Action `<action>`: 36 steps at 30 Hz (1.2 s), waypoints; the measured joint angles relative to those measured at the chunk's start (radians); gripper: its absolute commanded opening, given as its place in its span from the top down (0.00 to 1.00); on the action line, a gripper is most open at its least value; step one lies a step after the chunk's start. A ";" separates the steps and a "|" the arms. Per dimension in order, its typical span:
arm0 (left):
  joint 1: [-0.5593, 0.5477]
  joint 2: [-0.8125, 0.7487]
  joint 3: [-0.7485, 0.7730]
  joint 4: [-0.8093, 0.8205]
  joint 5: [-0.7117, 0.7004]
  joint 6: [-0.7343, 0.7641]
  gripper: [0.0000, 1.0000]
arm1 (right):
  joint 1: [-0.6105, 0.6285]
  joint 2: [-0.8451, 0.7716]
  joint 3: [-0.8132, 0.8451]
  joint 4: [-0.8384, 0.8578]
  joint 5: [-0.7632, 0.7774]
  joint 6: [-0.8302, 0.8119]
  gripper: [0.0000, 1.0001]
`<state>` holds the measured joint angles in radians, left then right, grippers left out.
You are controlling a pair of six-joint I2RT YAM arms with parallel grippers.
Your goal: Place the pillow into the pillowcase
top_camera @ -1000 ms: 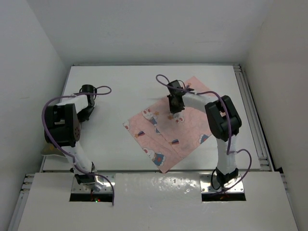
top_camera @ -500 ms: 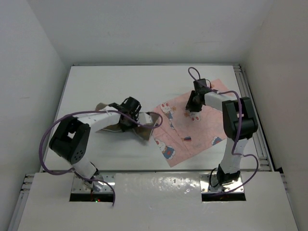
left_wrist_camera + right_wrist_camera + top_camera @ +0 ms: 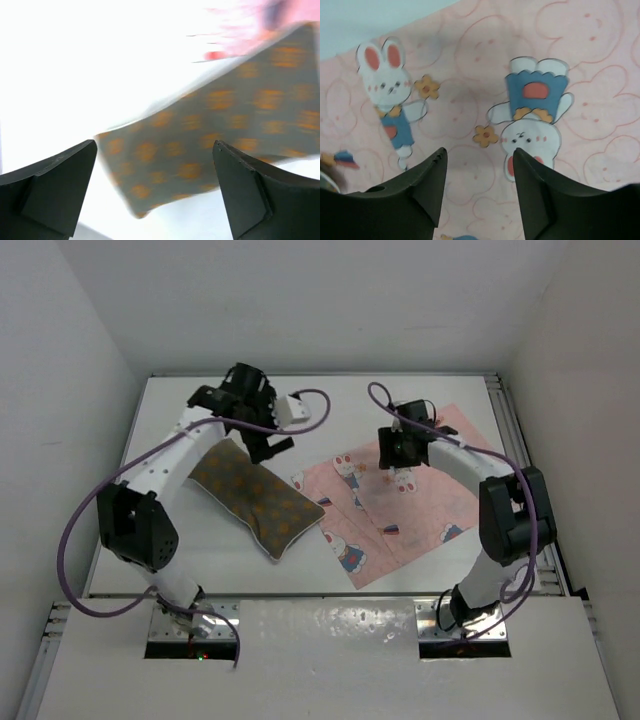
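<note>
In the top view the pillow [image 3: 255,495] lies flat on the left half of the white table [image 3: 330,400], with its long side running from 10 o'clock to 4 o'clock. Its corner at 4 o'clock comes just beside the left edge of the pillowcase [image 3: 400,510]; we cannot tell whether they touch. The pillowcase is spread flat at 3 o'clock of the pillow. Its far right corner reaches near the rail [image 3: 520,460] along the table's right edge. White table surface shows at 12 o'clock of both things, up to the back wall [image 3: 320,300]. A narrower strip shows at 6 o'clock, toward the arm bases.

The left gripper [image 3: 265,440] hangs over the far edge of the pillow. In the left wrist view its fingers [image 3: 55,190] are spread apart and released, and the pillow lies below the gap. This view is blurred, so the pattern is soft and the pink patch at 1 o'clock is hard to read.

The right gripper [image 3: 398,455] is over the far part of the pillowcase. In the right wrist view its fingers [image 3: 427,190] are only half open, with flat bunny print between them. Whether the tips touch the cloth we cannot tell.

The right arm covers a band of the pillowcase in the top view. We cannot make out which side of the pillowcase is the open one.
</note>
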<state>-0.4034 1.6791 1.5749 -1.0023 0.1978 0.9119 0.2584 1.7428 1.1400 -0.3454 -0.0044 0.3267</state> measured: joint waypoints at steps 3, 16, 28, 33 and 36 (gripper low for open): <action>0.112 -0.014 -0.022 0.087 -0.028 0.018 0.00 | 0.082 -0.029 -0.034 0.000 0.023 -0.051 0.44; 0.377 0.100 -0.303 0.359 -0.093 -0.250 0.09 | 0.288 0.061 -0.063 0.061 0.059 -0.095 0.51; 0.377 0.058 -0.366 0.461 -0.090 -0.341 1.00 | 0.283 0.156 -0.051 0.134 0.112 -0.054 1.00; 0.366 0.057 -0.323 0.379 -0.096 -0.350 1.00 | 0.279 0.154 -0.051 0.132 0.117 -0.053 1.00; 0.326 0.056 -0.261 0.266 -0.103 -0.372 1.00 | 0.274 0.138 -0.045 0.112 0.118 -0.047 1.00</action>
<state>-0.0776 1.7355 1.3136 -0.7364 0.0944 0.5400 0.5327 1.8812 1.0946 -0.2333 0.1135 0.2802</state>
